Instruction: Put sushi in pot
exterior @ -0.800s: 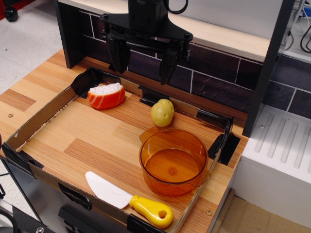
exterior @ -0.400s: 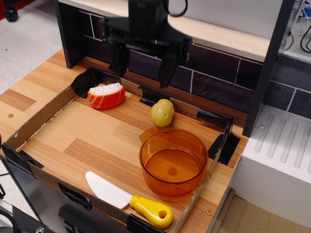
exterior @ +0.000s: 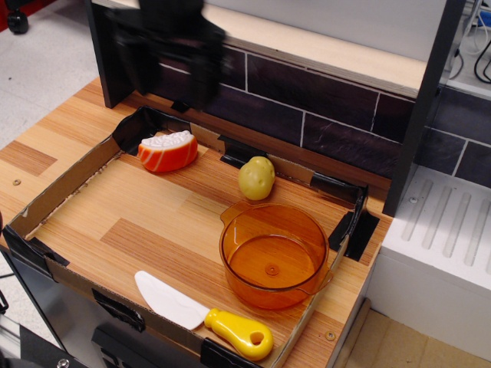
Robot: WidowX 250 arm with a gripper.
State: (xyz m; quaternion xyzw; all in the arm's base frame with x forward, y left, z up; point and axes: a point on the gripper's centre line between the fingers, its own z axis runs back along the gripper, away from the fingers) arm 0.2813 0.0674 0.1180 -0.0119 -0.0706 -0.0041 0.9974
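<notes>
Sushi back left on tabletop; potato right of it; pot front right, apparently empty; knife front.

The gripper shows as a dark, motion-blurred shape at the upper left, hanging in the air. Its two fingers point downward, spread apart with nothing between them.

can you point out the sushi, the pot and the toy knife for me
sushi (exterior: 168, 152): the only camera view, on its orange striped shell.
pot (exterior: 273, 264): same view, on its amber floor.
toy knife (exterior: 239, 335): same view, on its yellow handle.
</notes>
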